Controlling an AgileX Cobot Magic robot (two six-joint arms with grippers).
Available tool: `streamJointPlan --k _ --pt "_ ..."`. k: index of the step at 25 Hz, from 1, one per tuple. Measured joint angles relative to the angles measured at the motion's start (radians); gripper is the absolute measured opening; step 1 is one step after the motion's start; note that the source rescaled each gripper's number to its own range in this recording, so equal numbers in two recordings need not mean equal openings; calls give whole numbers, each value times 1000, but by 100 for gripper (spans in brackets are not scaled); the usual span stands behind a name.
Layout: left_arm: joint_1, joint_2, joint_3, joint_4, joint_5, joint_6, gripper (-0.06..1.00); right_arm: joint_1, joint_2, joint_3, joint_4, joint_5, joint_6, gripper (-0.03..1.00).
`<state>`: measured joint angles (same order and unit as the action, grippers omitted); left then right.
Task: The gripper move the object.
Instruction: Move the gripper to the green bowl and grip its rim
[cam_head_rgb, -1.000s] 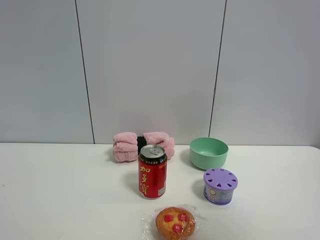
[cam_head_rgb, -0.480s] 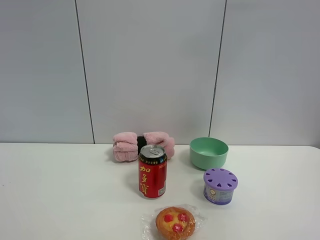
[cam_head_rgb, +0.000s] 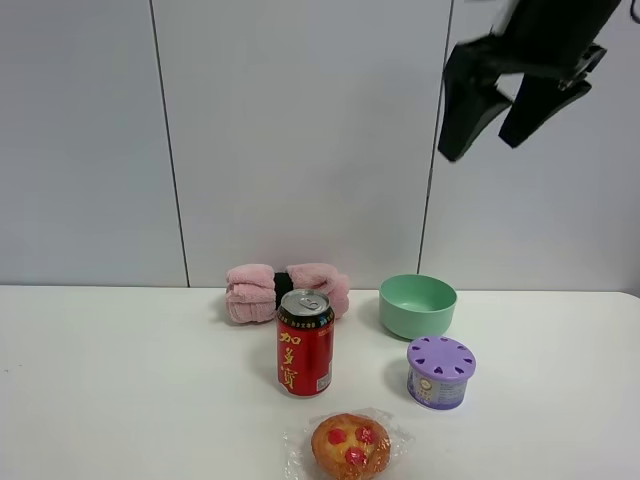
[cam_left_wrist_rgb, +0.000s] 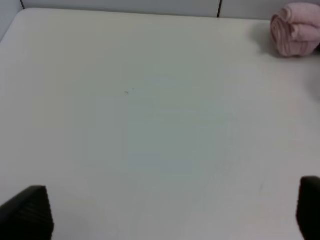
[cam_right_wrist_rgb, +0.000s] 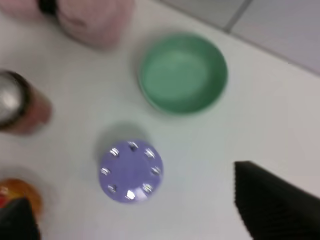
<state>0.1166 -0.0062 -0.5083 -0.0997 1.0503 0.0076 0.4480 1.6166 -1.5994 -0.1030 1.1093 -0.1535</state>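
Note:
The mint-green bowl (cam_head_rgb: 417, 304) stands upright and empty on the white table, behind the purple container and right of the red can. It also shows in the right wrist view (cam_right_wrist_rgb: 183, 73). My right gripper (cam_head_rgb: 495, 120) is open and empty, high in the air above the bowl at the top right of the exterior view. In the right wrist view its fingertips (cam_right_wrist_rgb: 272, 200) frame the purple container and bowl from far above. My left gripper (cam_left_wrist_rgb: 165, 210) is open over bare table and does not show in the exterior view.
A red can (cam_head_rgb: 305, 342) stands mid-table. A purple container with a slotted lid (cam_head_rgb: 440, 371) sits in front of the bowl. A wrapped muffin (cam_head_rgb: 350, 444) lies at the front edge. A pink rolled towel (cam_head_rgb: 285, 290) lies by the wall.
My right gripper has come into the exterior view at the top right, high above the bowl. The objects on the table have not moved.

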Motion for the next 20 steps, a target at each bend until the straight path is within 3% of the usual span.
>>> streamJointPlan --k 4,9,12,14,17,20 --pt "0 0 0 0 0 0 100 74 97 -4 -219 65 128 89" --pt "0 0 0 0 0 0 100 82 188 -5 -282 100 137 89" --pt "0 0 0 0 0 0 100 82 212 -5 -284 56 153 89" --pt "0 0 0 0 0 0 100 81 220 -5 -267 -26 146 89" --pt "0 0 0 0 0 0 100 62 224 -5 -172 -145 100 89" --pt "0 0 0 0 0 0 100 48 230 -5 -94 -174 25 89"
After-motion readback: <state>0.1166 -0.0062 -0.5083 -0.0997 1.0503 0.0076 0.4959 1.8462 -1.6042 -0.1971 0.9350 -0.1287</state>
